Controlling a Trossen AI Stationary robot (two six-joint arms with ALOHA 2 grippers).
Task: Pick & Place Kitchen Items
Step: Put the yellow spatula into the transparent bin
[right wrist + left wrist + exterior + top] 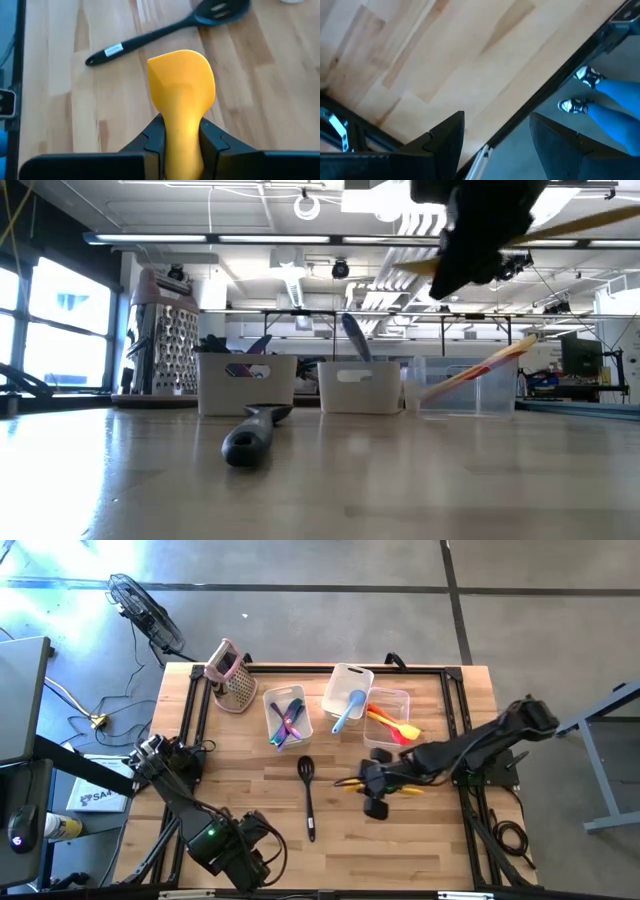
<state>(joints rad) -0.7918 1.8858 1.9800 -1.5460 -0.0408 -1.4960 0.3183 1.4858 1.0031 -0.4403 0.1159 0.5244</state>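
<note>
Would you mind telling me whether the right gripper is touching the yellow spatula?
Touching. The right wrist view shows the right gripper with its two dark fingers pressed against both sides of the yellow spatula.

A grey concrete floor [330,600] crossed by dark seams is seen around the wooden table [250,830]. A black fan [145,610] lies there. Ceiling strip lights [150,238] and large windows [55,330] are shown at the low view's left.

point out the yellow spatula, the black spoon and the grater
yellow spatula [182,80], right wrist view, on its flat blade.
black spoon [308,795], high view, on the middle of its handle.
grater [234,688], high view, on its metal face.
</note>
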